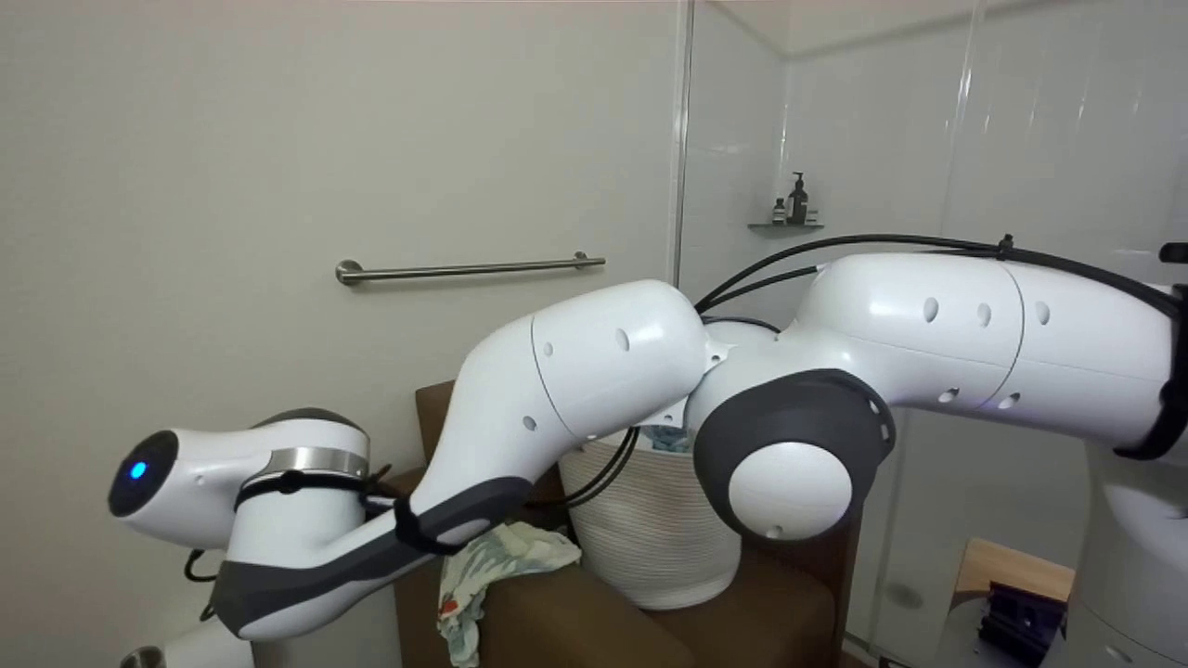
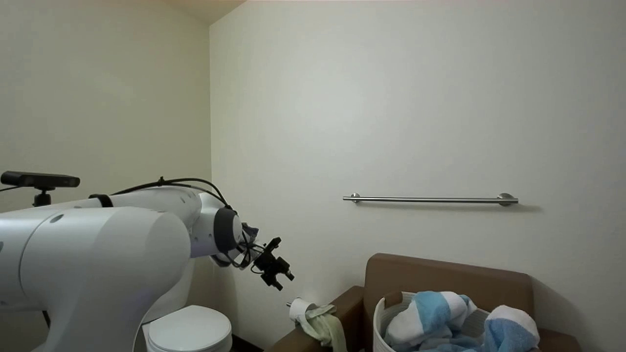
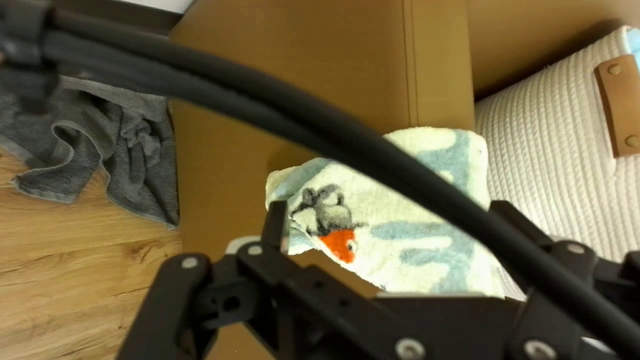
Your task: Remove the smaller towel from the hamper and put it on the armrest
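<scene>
The towel [image 3: 390, 235] is draped over the armrest [image 3: 300, 55], near the center of the wrist view, with the hamper [image 3: 545, 165] at right. The jaws are spread wide above the towel, nothing gripped. In an exterior view, blue-and-white cloth [image 2: 433, 310] is heaped in the hamper at lower right.

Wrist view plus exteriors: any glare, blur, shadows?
Wrist view: black cables cross the frame, soft toward upper left; patterned towel's pale areas look nearly washed out. In an exterior view, bright reflection streaks on the shower wall; in an exterior view, faint shadow beneath the towel bar.
</scene>
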`<action>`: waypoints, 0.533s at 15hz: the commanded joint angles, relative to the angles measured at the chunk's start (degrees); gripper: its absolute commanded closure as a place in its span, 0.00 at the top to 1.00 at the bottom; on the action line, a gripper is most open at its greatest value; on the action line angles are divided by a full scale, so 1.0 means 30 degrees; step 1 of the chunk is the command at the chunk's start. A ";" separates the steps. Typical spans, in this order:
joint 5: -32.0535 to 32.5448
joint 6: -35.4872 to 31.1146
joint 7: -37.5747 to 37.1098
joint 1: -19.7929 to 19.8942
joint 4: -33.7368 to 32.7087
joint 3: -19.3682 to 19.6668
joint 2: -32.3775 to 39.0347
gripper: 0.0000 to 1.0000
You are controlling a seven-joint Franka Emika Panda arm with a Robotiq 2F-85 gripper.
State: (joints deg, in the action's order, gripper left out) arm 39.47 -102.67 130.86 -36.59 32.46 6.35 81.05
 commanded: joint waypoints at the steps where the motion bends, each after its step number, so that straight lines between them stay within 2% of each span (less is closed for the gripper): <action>1: -0.0773 0.0741 -0.0242 0.0466 0.1468 -0.0699 -0.2221 1.00; 4: -0.1510 0.1301 -0.0010 0.1281 0.1574 -0.1308 -0.3220 1.00; 8: -0.2266 0.0718 0.0359 0.2793 0.1759 -0.2046 -0.4012 1.00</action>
State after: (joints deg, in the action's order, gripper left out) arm 34.86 -98.79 130.86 -31.42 32.85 2.38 73.25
